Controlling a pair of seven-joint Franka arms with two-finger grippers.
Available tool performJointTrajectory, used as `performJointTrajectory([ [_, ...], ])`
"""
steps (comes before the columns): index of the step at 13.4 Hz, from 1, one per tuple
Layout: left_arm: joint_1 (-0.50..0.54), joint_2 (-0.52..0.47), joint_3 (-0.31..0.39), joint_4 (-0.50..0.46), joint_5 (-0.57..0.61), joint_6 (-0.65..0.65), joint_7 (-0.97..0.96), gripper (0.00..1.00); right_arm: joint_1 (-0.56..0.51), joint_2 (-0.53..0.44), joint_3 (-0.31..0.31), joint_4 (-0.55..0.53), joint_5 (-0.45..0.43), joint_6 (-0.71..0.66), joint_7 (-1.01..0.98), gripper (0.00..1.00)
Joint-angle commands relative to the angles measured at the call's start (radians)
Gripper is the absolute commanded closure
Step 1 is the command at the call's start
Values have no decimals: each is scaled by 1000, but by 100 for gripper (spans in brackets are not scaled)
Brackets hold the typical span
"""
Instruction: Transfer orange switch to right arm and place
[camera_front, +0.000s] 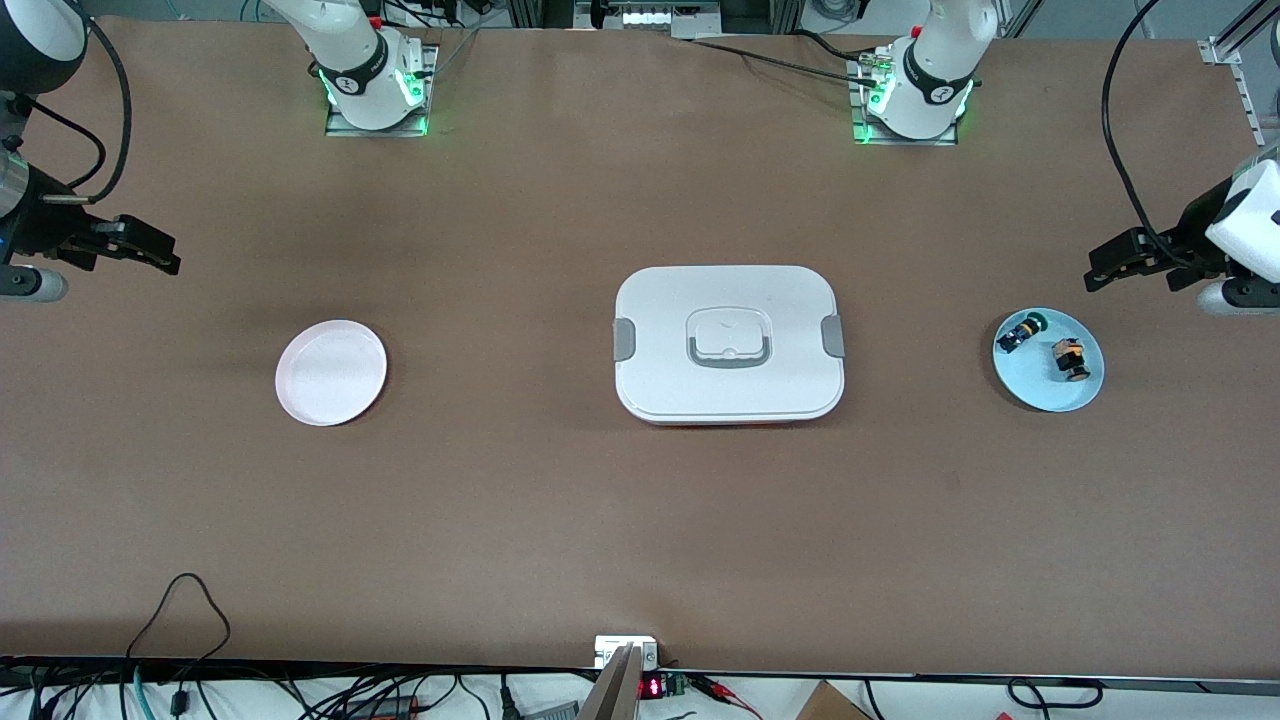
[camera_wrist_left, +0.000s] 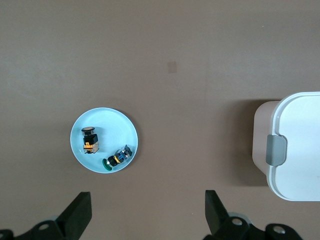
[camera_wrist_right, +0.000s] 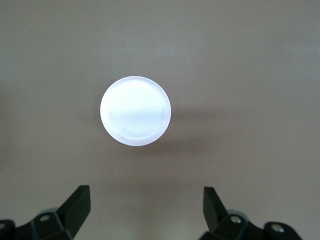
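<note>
While both grippers (camera_front: 1100, 272) (camera_front: 165, 258) hang wide open, empty, the orange-banded, black-bodied orange switch (camera_front: 1069, 359) sits on its plate (camera_front: 1030, 385).

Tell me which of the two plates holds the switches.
The light blue plate at the left arm's end holds the orange switch and the green-capped switch; the white plate holds nothing.

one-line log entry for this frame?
stage: pre-grasp | orange switch: on blue plate beside green switch | left gripper: open, empty | right gripper: open, waiting | pink plate: bare
</note>
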Motion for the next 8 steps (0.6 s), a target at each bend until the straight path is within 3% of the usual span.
performJointTrajectory([
  [1,-15,1,14,28,-18,-28,-8,0,2,-13,0,0,16,-11,-4,0],
  [8,1,35,16,-8,-15,-23,35,0,9,-7,1,0,16,-11,-4,0],
])
